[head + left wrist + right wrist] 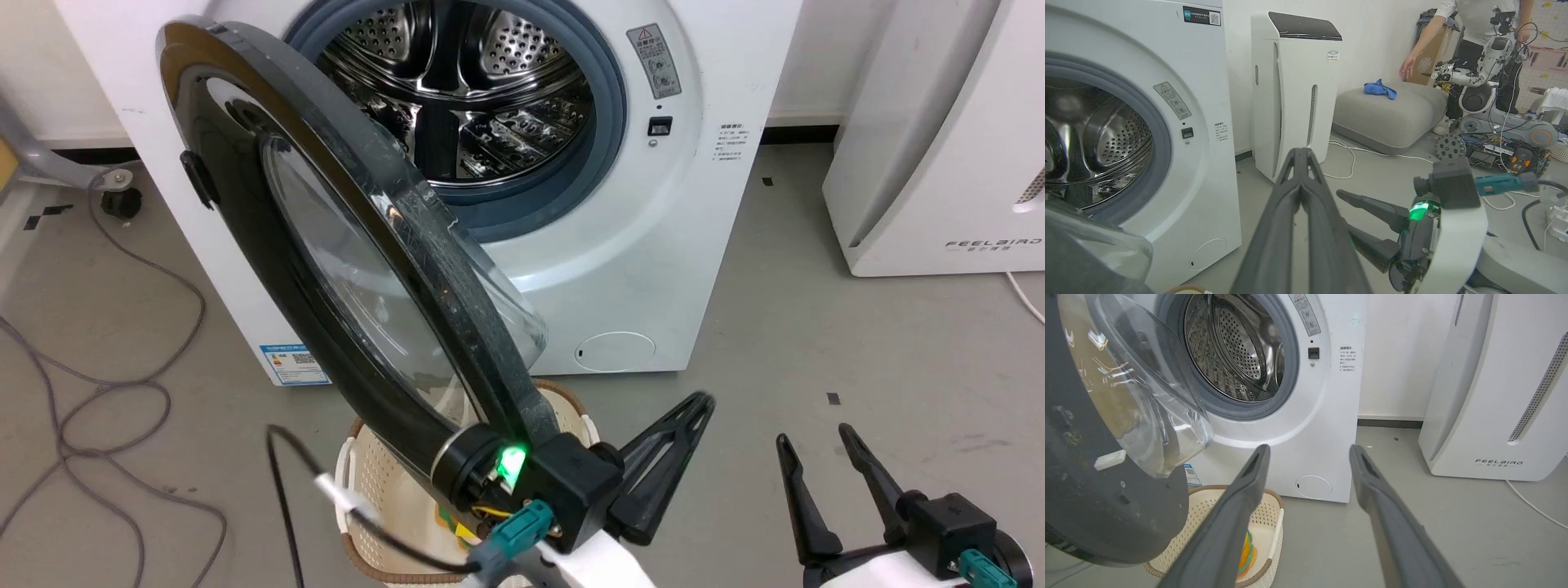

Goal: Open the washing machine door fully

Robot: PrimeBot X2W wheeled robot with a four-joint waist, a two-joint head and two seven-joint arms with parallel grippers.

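Hovering low over the grey floor [816,327], the right gripper [815,437] has its two dark fingers spread apart with nothing between them, aimed at the lower front of the washing machine [645,245]. Beside it the left gripper [699,402] has its fingers pressed together into one blade, pinching nothing; its wrist, lit by a green light [510,464], sits right at the bottom edge of the washing machine door [351,261], though contact there cannot be told. Under that edge a cream perforated basket [371,482] stands on the floor with orange and yellow items [1246,549] inside. The door is swung out from its hinge on the left of the opening and stands at a steep angle to the machine's front, nearly edge-on in the head view, glossy black face turned leftward and the clear glass bowl bulging back toward the opening. Behind it the washing machine shows its grey gasket [611,114] and perforated steel drum [465,90] uncovered, with a blue label [294,363] low on its left front. Grey cables [122,392] loop over the floor to the left. A white FEELBIRD appliance [939,147] stands just right of the washer. Farther off, in the left wrist view, a blue cloth [1380,88] lies on a grey cushion [1392,114], and a person [1474,16] stands by another robot [1486,69]
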